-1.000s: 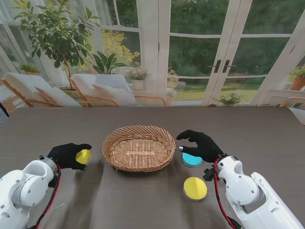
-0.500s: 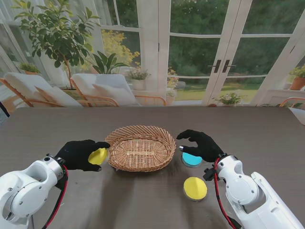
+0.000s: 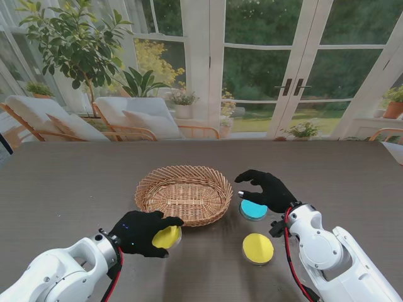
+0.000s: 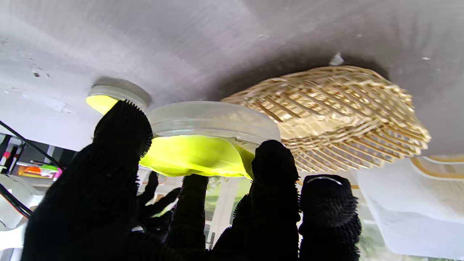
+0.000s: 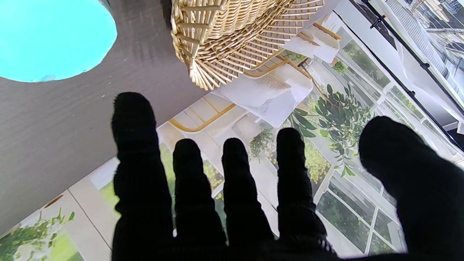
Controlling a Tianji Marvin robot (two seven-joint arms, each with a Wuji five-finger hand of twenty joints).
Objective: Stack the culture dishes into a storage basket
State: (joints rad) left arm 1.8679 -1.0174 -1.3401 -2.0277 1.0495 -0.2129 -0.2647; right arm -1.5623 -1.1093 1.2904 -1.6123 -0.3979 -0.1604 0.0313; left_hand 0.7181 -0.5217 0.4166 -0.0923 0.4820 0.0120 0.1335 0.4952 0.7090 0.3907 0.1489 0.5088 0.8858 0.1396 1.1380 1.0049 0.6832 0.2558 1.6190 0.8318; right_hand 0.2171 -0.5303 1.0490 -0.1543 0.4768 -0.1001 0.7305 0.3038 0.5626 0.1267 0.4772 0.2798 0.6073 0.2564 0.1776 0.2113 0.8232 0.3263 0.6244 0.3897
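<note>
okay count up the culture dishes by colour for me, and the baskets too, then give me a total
Yellow dishes: 2, one held in the left hand at, one on the table
Blue dishes: 1, under the right hand
Wicker baskets: 1
Total: 4

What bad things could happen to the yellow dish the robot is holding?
The left hand holds the yellow dish only by its fingertips at the rim, so it might slip and drop onto the table. The dish is close to the basket on my side of it, so it could bump the woven edge going in. The right hand hovers open over the blue dish, close to the basket too; the arms may crowd.
</note>
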